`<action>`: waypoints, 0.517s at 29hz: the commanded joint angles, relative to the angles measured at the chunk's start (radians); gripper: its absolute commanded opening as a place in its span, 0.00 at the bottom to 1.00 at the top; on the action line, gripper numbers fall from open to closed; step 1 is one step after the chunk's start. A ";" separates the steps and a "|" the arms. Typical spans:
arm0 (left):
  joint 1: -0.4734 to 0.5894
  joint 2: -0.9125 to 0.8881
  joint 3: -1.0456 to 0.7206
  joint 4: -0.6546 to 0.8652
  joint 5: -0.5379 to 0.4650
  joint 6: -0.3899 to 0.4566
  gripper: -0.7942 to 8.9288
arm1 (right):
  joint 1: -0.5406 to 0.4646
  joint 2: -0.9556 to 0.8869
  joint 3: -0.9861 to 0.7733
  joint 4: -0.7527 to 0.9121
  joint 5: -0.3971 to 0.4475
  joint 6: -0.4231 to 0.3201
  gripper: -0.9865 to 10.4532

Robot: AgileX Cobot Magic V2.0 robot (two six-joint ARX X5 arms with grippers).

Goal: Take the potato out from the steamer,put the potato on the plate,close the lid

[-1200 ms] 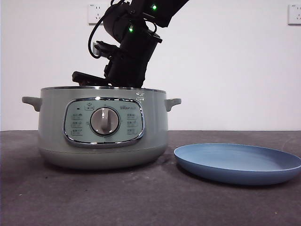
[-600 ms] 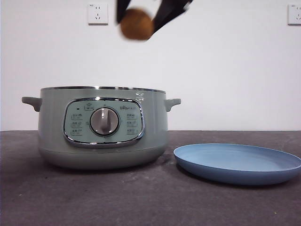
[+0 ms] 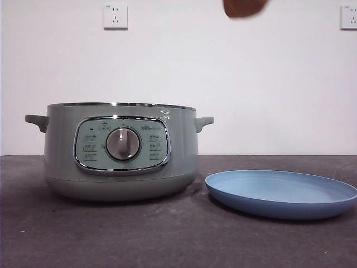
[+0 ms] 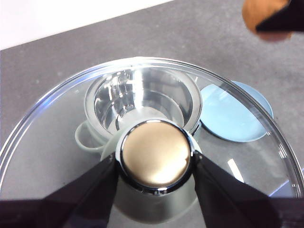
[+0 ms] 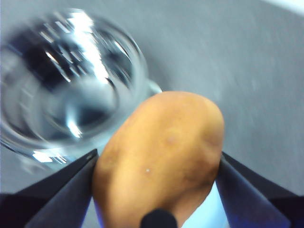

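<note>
Steamer sat open on the dark table, dial facing the front camera, no lid on it. Plate lay on the table just beside the steamer, on its handle side away from the wall socket, not touching it, nothing on it.

Right gripper was clamped on the potato: one black jaw pressed against each flank, potato filling the gap between them. In the front view only the potato's lower edge showed at the top border, high in the air, above the gap between steamer and plate, nearer the plate side. Right wrist picture was motion-blurred; the steamer's shiny inner bowl was below and off to one side of the potato.

Left gripper was closed on the lid's knob, jaws touching the knob on both sides. Lid was held up in the air, well above the steamer; steamer's bare steel interior and part of the plate were visible through the glass. Potato and a jaw of the right gripper also showed in a corner of the left wrist view, above the table beyond the plate.
</note>
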 commanded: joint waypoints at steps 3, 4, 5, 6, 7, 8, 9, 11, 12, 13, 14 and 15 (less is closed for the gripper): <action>0.000 0.003 0.010 0.050 0.004 0.017 0.07 | -0.043 -0.053 -0.239 0.127 -0.006 0.011 0.08; 0.000 0.010 0.010 0.053 0.004 0.019 0.07 | -0.050 -0.061 -0.283 0.158 -0.006 0.013 0.08; 0.000 0.015 0.010 0.055 0.004 0.019 0.07 | -0.058 -0.064 -0.324 0.186 -0.009 0.014 0.08; 0.000 0.020 0.010 0.058 0.005 0.020 0.07 | -0.065 -0.067 -0.369 0.218 -0.022 0.018 0.08; 0.000 0.024 0.010 0.060 0.005 0.019 0.07 | -0.076 -0.067 -0.411 0.246 -0.039 0.019 0.08; 0.000 0.024 0.010 0.062 0.005 0.019 0.07 | -0.082 -0.067 -0.447 0.274 -0.054 0.021 0.08; 0.000 0.027 0.010 0.064 0.005 0.019 0.07 | -0.090 -0.066 -0.489 0.312 -0.065 0.023 0.08; 0.000 0.040 0.010 0.069 0.005 0.019 0.07 | -0.101 -0.064 -0.566 0.389 -0.085 0.032 0.08; 0.000 0.045 0.010 0.069 0.005 0.019 0.07 | -0.104 -0.061 -0.606 0.432 -0.087 0.040 0.08; 0.000 0.045 0.010 0.070 0.005 0.019 0.07 | -0.109 -0.060 -0.643 0.471 -0.087 0.042 0.08; 0.000 0.047 0.010 0.070 0.005 0.020 0.07 | -0.114 -0.058 -0.671 0.502 -0.088 0.042 0.08; 0.000 0.053 0.010 0.074 0.005 0.023 0.07 | -0.120 -0.053 -0.699 0.530 -0.092 0.040 0.08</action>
